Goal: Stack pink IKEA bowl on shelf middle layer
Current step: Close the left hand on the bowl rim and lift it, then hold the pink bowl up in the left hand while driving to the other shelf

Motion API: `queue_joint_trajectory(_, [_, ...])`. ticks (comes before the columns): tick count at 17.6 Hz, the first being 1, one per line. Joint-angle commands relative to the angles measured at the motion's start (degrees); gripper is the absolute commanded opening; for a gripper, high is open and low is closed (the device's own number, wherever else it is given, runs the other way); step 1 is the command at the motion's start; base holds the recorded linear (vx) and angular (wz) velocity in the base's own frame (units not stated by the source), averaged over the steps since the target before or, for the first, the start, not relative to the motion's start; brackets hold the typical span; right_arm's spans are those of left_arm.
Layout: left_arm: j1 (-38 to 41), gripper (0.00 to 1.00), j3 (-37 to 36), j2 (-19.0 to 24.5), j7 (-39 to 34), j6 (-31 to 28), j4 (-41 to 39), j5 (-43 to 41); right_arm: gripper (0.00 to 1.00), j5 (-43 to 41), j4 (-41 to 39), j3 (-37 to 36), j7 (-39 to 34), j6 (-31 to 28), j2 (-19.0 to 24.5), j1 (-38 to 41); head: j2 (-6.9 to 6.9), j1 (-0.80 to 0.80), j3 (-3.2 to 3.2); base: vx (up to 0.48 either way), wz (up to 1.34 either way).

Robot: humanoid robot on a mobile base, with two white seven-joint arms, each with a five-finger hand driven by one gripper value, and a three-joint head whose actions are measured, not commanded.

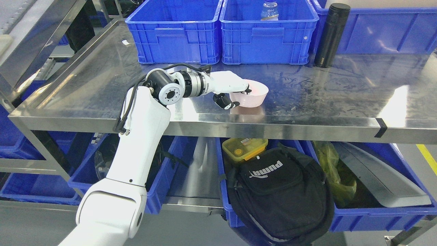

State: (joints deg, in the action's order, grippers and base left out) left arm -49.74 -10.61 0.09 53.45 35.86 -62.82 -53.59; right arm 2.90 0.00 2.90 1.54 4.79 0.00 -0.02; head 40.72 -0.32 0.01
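Left hand (pixel 229 89), glossy white shell over dark joints, clamped on the near-left rim of the pink bowl (pixel 252 96): fingers over the rim into the hollow, black-tipped thumb pressed against the outer wall below. Bowl round, smooth, matte plastic, upright on the tabletop (pixel 307 99) near its front edge, left part of the rim covered by the hand. Tabletop brushed stainless steel, scuffed and streaked, throwing back a faint pink glow under the bowl and bright glare toward the right. Behind, two ribbed blue plastic crates (pixel 174 30) side by side against the back, a clear bottle (pixel 269 10) in the right one, its top cut off by the frame. Tall matte black cylindrical flask (pixel 332 34) upright to the right of the crates, a small pale print near its base too small to read. Below the tabletop, more blue bins (pixel 375 215), a black fabric backpack (pixel 280 191), a yellow-green lidded box (pixel 244 147) half hidden behind it, crumpled greenish plastic beside. Right hand nowhere in view.
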Motion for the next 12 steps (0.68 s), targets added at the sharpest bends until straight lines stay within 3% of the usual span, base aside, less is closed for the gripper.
queue_joint_trajectory(1, [0.3,0.0,10.3,0.9,1.6,1.1,-8.3,7.4,1.0,0.0,-1.0,0.0,0.0,0.0,-1.0,1.2,0.0,0.0,0.0,-0.003,0.03])
queue_joint_trajectory(7, [6.3,0.0,10.2,0.9,2.5,2.8,-22.9,13.9,1.0,0.0,-1.0,0.0,0.0,0.0,-1.0,1.2,0.0,0.0,0.0,-0.009,0.14])
queue_joint_trajectory(10, [11.0,0.0,10.3,0.9,2.3,8.9,-25.5,14.2,1.0,0.0,-1.0,0.0,0.0,0.0,-1.0,1.2,0.0,0.0,0.0,-0.025,0.72])
queue_joint_trajectory(12, [12.5,0.0,10.4,0.9,1.9,9.1,-25.5,14.4,1.0,0.0,-1.0,0.0,0.0,0.0,-1.0,1.2,0.0,0.0,0.0,-0.037,0.86])
